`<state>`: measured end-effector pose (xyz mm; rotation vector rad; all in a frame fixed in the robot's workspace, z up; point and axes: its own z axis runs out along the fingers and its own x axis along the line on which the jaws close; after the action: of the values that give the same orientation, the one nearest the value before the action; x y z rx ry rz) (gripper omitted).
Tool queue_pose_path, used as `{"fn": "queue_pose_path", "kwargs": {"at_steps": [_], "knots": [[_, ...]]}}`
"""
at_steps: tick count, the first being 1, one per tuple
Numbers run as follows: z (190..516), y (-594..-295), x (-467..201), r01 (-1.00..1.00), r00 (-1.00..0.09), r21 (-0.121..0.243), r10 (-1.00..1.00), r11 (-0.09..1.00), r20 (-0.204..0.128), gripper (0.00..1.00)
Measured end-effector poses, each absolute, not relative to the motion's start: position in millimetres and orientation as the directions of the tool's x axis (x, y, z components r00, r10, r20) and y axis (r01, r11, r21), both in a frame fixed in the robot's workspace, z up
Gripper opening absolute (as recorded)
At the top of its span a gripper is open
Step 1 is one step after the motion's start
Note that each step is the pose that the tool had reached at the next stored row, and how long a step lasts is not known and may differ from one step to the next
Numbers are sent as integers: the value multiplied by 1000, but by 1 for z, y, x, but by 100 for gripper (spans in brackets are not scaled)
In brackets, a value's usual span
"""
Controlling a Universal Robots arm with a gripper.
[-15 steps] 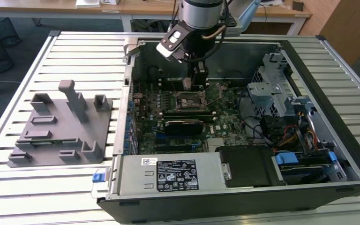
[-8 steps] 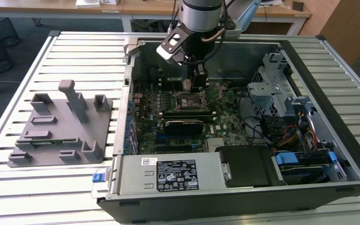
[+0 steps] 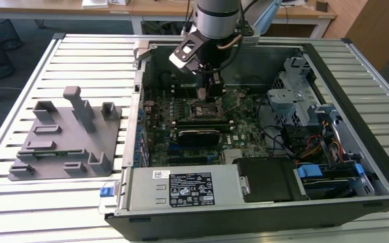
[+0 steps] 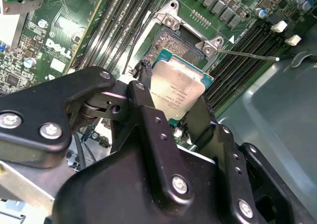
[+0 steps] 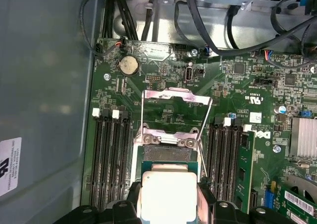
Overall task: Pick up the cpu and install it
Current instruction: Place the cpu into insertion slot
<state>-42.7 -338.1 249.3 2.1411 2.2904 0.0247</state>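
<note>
The black, bolted metal gripper [image 4: 174, 100] has its jaws closed on opposite edges of the cpu [image 4: 176, 87], a small flat square chip with a dull silver top and thin green rim, held just over the dark square socket [image 4: 171, 43] of the glossy green motherboard [image 4: 64, 40]; whether chip and socket touch cannot be told. In the first wrist view the socket's thin shiny steel load plate [image 5: 177, 102] stands hinged open beyond the chip, between rows of long black memory slots [image 5: 111, 154]. A grey plastic fixture block [image 3: 63, 139] with upright posts sits on the ribbed metal table [image 3: 79, 55], well apart from the gripper
</note>
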Motion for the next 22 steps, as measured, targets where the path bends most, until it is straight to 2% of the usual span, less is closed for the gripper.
{"fn": "queue_pose_path", "kwargs": {"at_steps": [22], "knots": [[231,-338,-43,998,-55,16,998,55,6,53]]}}
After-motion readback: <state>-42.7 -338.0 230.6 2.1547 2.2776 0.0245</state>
